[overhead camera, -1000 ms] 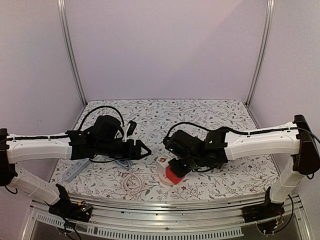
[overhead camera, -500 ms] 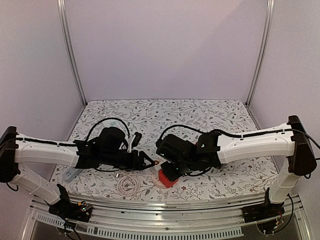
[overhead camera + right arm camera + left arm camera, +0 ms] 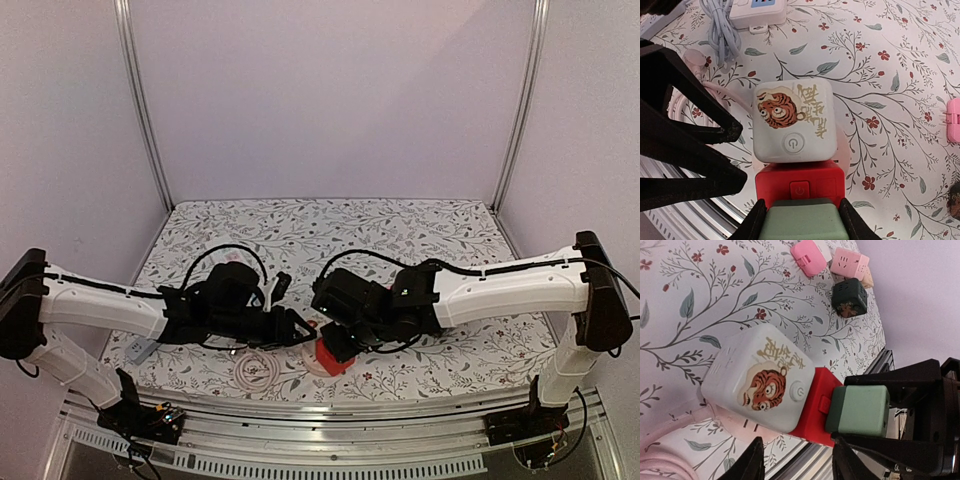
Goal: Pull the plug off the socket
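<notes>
A green cube plug [image 3: 800, 220] is stuck into a red socket cube [image 3: 800, 185], which joins a white cube with a tiger picture [image 3: 792, 122]. My right gripper [image 3: 801, 222] is shut on the green plug, one finger on each side. My left gripper [image 3: 797, 457] is open. Its black fingers [image 3: 735, 132] lie just left of the white and red cubes without touching them. In the top view only the red cube [image 3: 333, 358] shows, below the right gripper [image 3: 335, 340]; the left gripper [image 3: 303, 332] points at it from the left.
The white cube rests on a pink round base [image 3: 842, 150] with a pink cord [image 3: 665, 445]. Two pink cubes [image 3: 810, 257] and a black cube [image 3: 849, 297] lie further off. A white power strip [image 3: 757, 10], grey cable [image 3: 720, 30], coiled cord [image 3: 255, 372] and front rail [image 3: 330, 412] are near.
My left arm has swung right and nearer to the cubes, and its jaws have narrowed. The right gripper keeps its hold and has shifted the stack slightly left and toward the front edge.
</notes>
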Robot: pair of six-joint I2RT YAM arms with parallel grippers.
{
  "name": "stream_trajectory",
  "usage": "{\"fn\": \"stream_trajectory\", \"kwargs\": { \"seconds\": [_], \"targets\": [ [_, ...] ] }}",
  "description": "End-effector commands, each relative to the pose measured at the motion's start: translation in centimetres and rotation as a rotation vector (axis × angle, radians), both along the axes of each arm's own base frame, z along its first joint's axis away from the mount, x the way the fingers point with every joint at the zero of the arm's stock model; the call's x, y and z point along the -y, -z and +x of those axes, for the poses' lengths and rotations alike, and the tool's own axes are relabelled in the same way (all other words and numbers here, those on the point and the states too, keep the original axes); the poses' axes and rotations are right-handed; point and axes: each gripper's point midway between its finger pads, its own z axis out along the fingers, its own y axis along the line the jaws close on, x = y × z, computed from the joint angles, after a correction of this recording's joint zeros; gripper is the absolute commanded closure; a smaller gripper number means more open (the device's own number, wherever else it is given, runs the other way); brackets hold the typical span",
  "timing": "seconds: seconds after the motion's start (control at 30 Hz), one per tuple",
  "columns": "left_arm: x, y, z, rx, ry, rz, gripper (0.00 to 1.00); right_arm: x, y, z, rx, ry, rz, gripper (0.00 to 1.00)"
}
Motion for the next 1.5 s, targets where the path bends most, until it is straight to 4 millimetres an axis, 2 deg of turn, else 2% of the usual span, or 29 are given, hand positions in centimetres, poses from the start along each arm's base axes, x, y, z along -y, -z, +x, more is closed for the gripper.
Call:
{"fn": "stream_trajectory", "kwargs": {
  "seconds": [0.0, 0.3, 0.53, 0.83, 1.13, 1.47],
  "targets": [
    [-0.3, 1.6, -0.7, -0.042, -0.034, 0.027, 0.54, -1.2, -0.8, 0.2, 0.005, 0.021, 0.06, 0.72],
    [0.8, 1.9, -0.7, -0.059, -0.035, 0.03, 0.51, -1.2, -0.6, 0.2, 0.004, 0.023, 0.054, 0.72],
    [0.9, 3.2, -0.6, -0.086, -0.063, 0.045, 0.52, -1.2, -0.8, 0.1, 0.004, 0.022, 0.059, 0.72],
    [1.2, 2.6, -0.1, -0.069, -0.084, 0.026, 0.56, -1.2, -0.7, 0.1, 0.003, 0.021, 0.055, 0.72],
    [0.0, 5.7, -1.2, -0.116, -0.088, 0.139, 0.59, -1.1, -0.7, 0.1, 0.001, 0.024, 0.056, 0.71],
    [-0.5, 6.9, -2.4, -0.12, -0.075, 0.212, 0.65, -1.2, -0.7, -0.1, -0.011, 0.021, 0.084, 0.72]
  ]
}}
